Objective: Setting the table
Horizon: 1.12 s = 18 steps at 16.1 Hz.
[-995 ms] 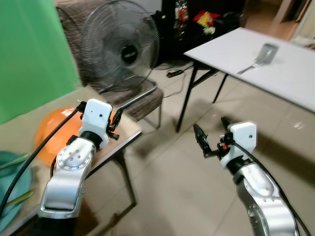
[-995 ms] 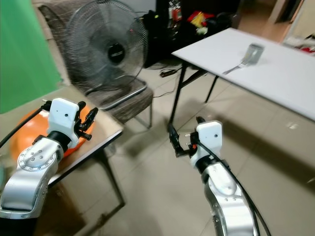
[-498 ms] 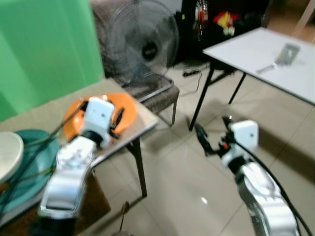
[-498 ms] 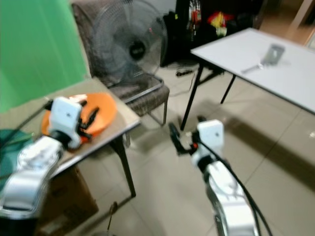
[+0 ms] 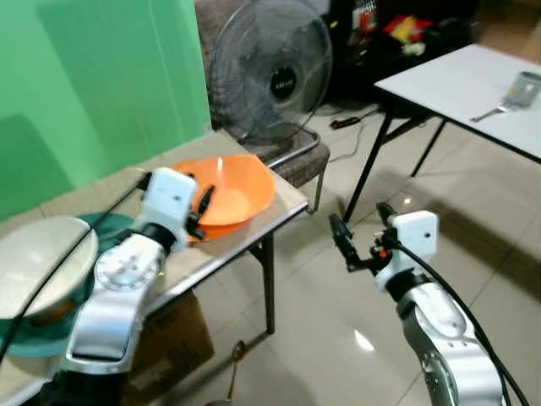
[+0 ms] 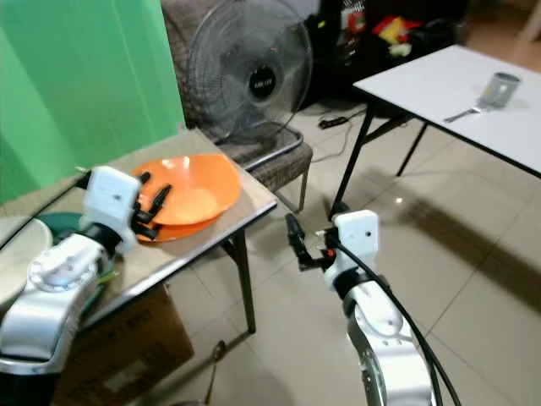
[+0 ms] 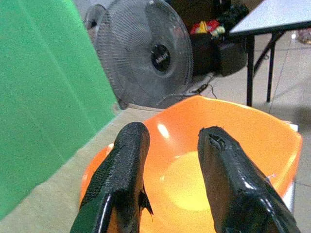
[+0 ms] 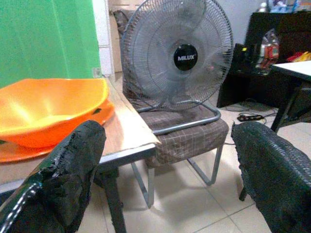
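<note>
Left claw (image 7: 167, 160) spread apart, empty, poised just above orange bowl (image 5: 230, 194) on near tabletop (image 5: 283, 196), bowl seated on orange plate (image 8: 19, 150). Right claw (image 5: 359, 239) also spread wide, empty, held out over tiled floor (image 5: 473, 254) beside that tabletop. Fan (image 5: 272, 72) on chair behind. Cup (image 6: 503, 86) and fork (image 6: 463, 112) on far white table (image 6: 439, 80).
</note>
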Tool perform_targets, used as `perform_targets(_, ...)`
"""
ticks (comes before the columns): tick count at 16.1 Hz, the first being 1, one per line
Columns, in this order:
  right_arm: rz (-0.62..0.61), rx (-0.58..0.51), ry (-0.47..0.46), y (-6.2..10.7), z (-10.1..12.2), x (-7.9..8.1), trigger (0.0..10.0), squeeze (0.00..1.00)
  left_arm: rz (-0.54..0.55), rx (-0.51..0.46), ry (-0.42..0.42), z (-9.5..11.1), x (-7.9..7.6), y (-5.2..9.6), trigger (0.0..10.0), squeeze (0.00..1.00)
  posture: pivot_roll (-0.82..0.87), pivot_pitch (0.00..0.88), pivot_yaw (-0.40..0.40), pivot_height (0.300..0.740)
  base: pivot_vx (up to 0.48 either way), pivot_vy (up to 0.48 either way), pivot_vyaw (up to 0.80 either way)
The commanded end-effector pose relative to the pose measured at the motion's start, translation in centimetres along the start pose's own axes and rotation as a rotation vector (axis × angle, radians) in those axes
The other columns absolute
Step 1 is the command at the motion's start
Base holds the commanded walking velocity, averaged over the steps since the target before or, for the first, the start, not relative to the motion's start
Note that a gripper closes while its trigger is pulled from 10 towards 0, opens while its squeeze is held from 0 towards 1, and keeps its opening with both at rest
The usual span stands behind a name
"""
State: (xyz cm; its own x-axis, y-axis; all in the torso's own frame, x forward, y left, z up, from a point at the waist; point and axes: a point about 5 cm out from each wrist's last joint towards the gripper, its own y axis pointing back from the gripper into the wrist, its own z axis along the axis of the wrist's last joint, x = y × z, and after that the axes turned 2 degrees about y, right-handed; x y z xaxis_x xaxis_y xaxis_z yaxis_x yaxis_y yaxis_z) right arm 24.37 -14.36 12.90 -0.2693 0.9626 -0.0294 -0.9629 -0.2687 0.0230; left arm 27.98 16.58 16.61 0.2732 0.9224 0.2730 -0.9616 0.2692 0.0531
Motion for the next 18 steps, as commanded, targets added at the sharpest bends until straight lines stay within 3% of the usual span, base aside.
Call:
perform_targets(1, -0.033, -0.011, -0.015, 0.3, 0.1, -0.7, 10.0, 0.0, -0.018, -0.011, -0.01, 0.4, -0.4, -0.2, 10.0, 0.0, 0.01, 0.0, 0.012, 0.74, 0.0, 0.48, 0.0)
perform_targets(5, -0.052, -0.071, -0.069, 0.3, 1.1, -1.1, 10.0, 0.0, -0.035, -0.074, -0.04, 1.8, -0.3, -0.5, 10.0, 0.0, 0.01, 0.0, 0.014, 0.74, 0.0, 0.24, 0.0)
perform_targets(12, -0.043, -0.098, -0.079, 0.7, 1.4, -1.5, 10.0, 0.0, -0.04, -0.111, -0.052, 2.5, -0.8, -0.5, 10.0, 0.0, 0.01, 0.0, 0.007, 0.74, 0.0, -0.43, 0.0)
perform_targets(15, 0.009, -0.09, -0.053, 0.7, 1.6, -1.5, 10.0, 0.0, -0.01, -0.102, -0.03, 2.3, -0.4, -0.4, 10.0, 0.0, 0.02, 0.0, -0.003, 0.74, 0.0, 0.0, 0.0)
perform_targets(17, 0.037, -0.082, -0.037, 0.5, 1.6, -1.4, 10.0, 0.0, 0.045, -0.075, -0.036, 1.9, 0.4, 0.0, 10.0, 0.0, 0.03, 0.0, -0.019, 0.74, 0.0, 0.0, 0.0)
perform_targets(18, 0.078, -0.076, -0.029, 0.3, 1.7, -1.0, 10.0, 0.0, 0.084, -0.045, -0.026, 1.5, 1.5, 0.2, 10.0, 0.0, 0.03, 0.0, -0.032, 0.74, 0.0, 0.0, 0.0)
